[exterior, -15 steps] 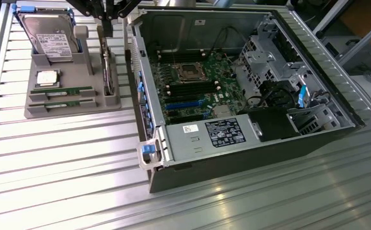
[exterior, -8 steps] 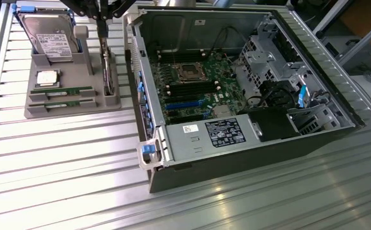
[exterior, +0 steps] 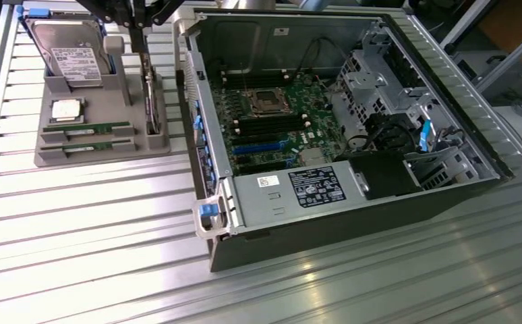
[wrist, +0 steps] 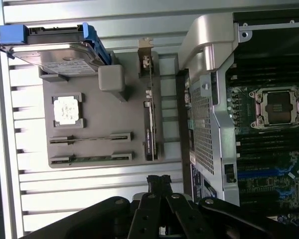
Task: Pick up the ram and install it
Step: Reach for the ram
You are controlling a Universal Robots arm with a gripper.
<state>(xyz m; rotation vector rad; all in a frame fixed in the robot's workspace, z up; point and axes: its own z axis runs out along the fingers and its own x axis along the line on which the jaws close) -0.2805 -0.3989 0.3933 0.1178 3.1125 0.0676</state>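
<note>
- Gripper (wrist: 158, 181) is clenched, fingertips (wrist: 153, 180) pressed together with nothing between them.
- In the exterior view the gripper (exterior: 141, 42) hangs above the far end of the grey tray (exterior: 108, 154), close over the standing card (exterior: 154, 94) and well clear of the ram.
- Ram stick (exterior: 88, 126) stands on its long edge in its tray slot, just beside the processor chip (exterior: 67, 109).
- Second ram stick (exterior: 88, 144) lies parallel to it in the next slot, nearer the tray's front edge.
- Wrist view shows both sticks seated, (wrist: 89, 138) and (wrist: 89, 158), untouched.
- Hard drive (exterior: 67, 47) with its blue clip is propped at the tray's far end.
- Open computer case (exterior: 405, 196) sits on the exterior view's right of the tray. Its motherboard (exterior: 274, 128) is exposed.
- Everything rests on the slatted metal table (exterior: 90, 229).
</note>
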